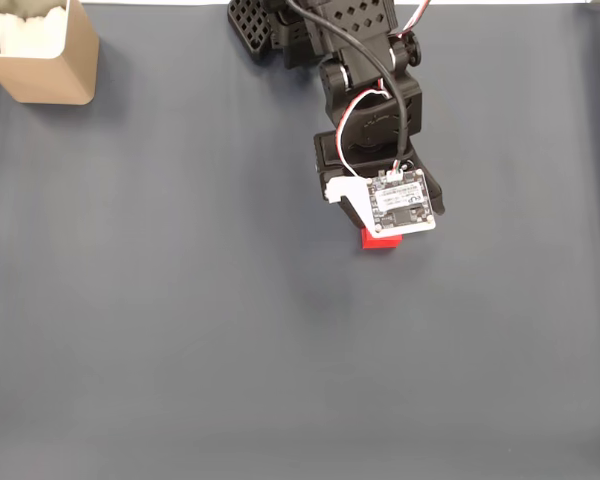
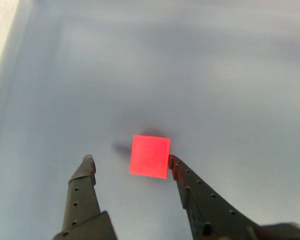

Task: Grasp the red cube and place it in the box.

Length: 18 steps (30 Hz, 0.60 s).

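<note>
In the wrist view we see our gripper (image 2: 131, 160) with its two fingers spread apart. The red cube (image 2: 150, 156) sits on the dark mat (image 2: 215, 75) between the tips, touching the right-hand finger (image 2: 190, 182) and clear of the left one. In the fixed view the cube (image 1: 380, 239) peeks out beneath the wrist's white circuit board (image 1: 400, 201), well apart from the box (image 1: 52, 62) in the top left corner.

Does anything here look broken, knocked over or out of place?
Nothing stands out. The red cube sits flat on the dark mat, the open gripper straddles it, and the box stands upright at the top left corner in the fixed view.
</note>
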{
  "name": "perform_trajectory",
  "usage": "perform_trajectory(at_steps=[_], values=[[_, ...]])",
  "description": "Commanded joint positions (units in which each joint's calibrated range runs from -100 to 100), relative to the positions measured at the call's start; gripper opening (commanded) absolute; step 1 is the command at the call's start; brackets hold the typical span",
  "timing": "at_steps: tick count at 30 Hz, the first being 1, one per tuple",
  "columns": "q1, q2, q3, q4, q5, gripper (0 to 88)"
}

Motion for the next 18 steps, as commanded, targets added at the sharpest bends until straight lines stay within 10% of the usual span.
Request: perform_trajectory(at_steps=[1,18], values=[[-0.6,0.3,-2.8,-1.3,0.0,33.4],[-0.7,2.2,-3.8,-1.8,-0.3,32.1]])
